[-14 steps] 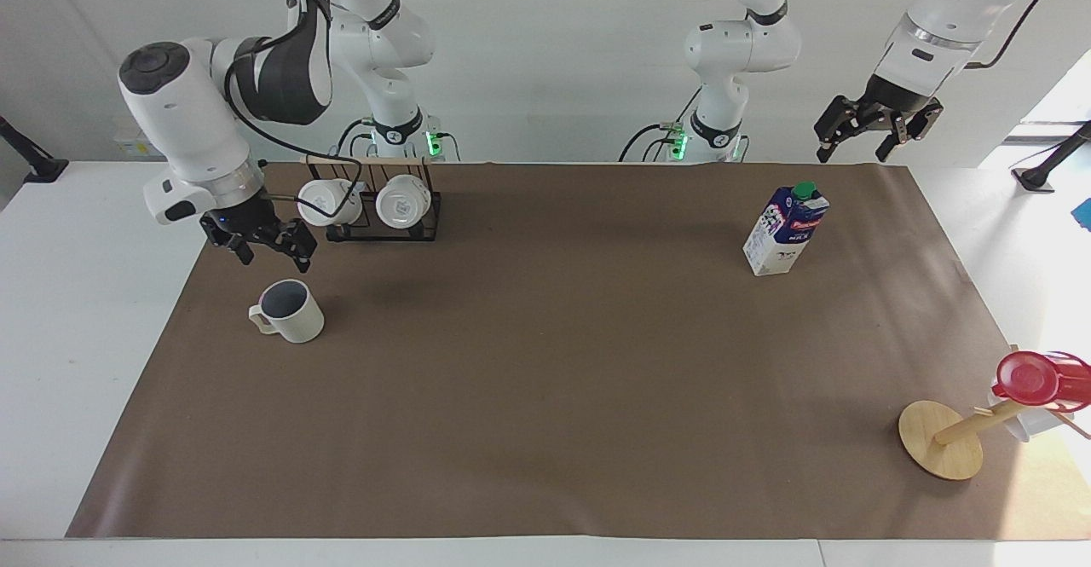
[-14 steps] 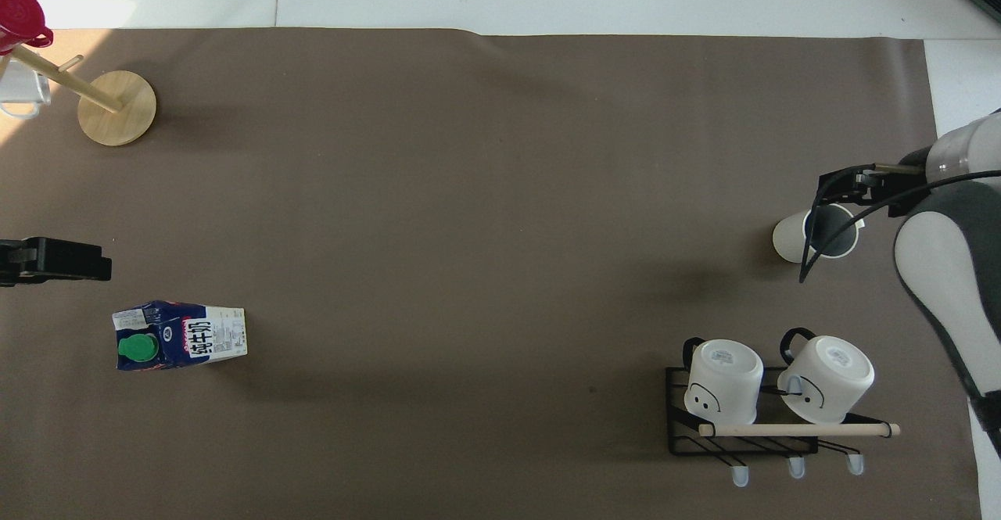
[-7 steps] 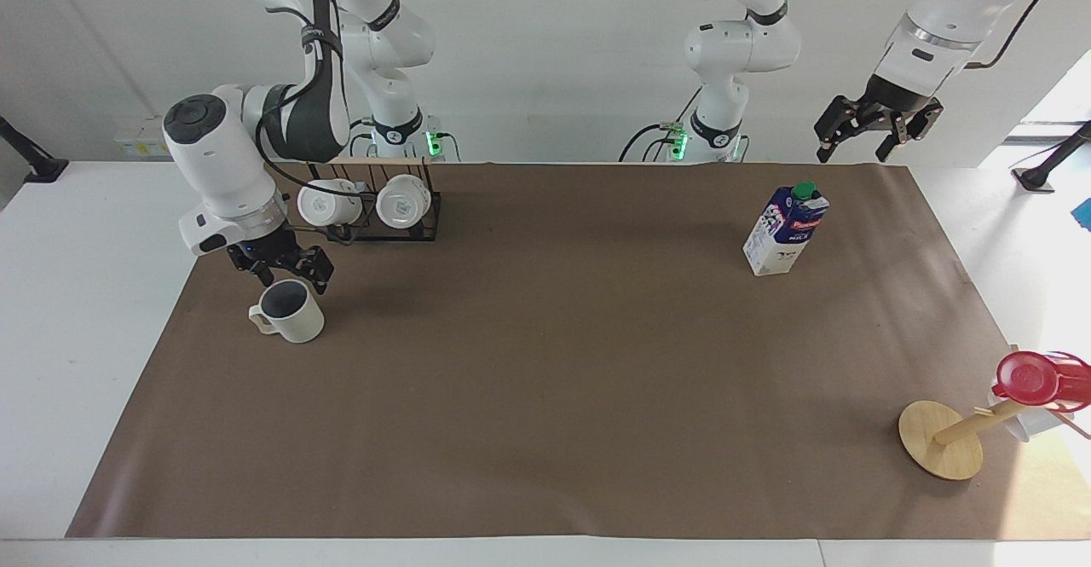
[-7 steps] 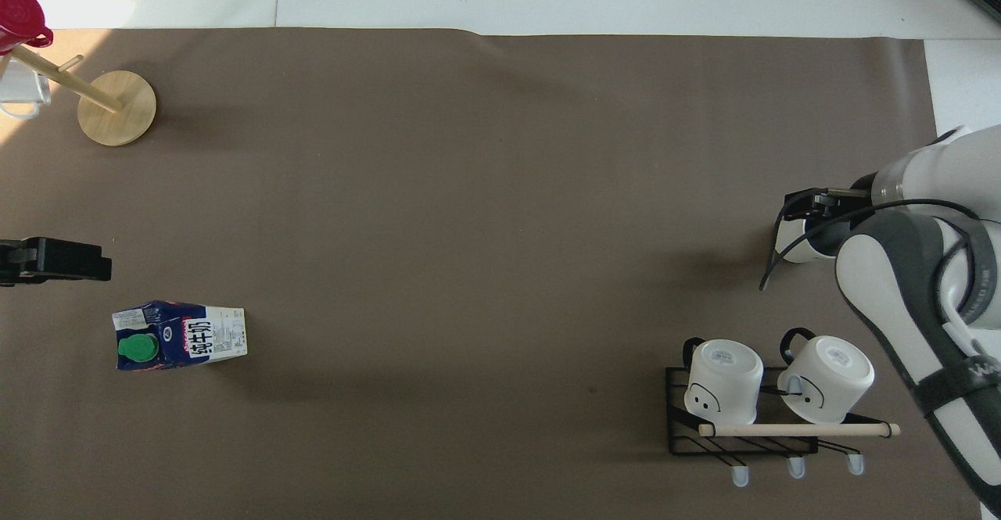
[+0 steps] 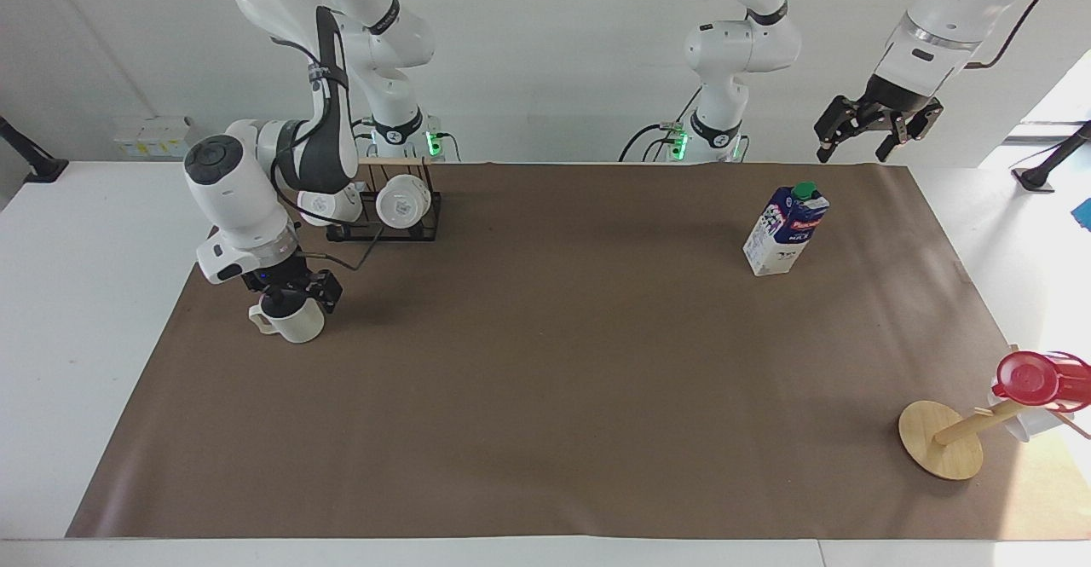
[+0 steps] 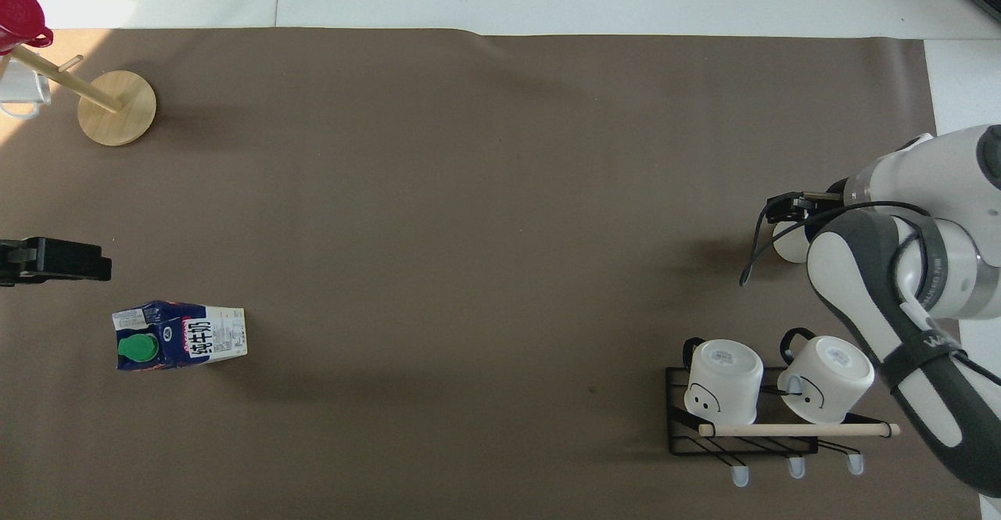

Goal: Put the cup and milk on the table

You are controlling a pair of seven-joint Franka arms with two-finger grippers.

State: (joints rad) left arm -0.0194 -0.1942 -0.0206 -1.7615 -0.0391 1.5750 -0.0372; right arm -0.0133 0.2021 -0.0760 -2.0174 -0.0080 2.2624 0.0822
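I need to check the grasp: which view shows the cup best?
The facing view. There the cup shows its smooth wall and loop handle, with the right pincer down at its rim. In the overhead view the right arm covers most of the cup; only a pale edge shows.

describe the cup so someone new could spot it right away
Start at the black rack holding two white mugs at the right arm's end of the table. The cup stands on the brown sheet, farther from the robots, with the right gripper at its rim. It is smooth, dark inside, cream and upright.
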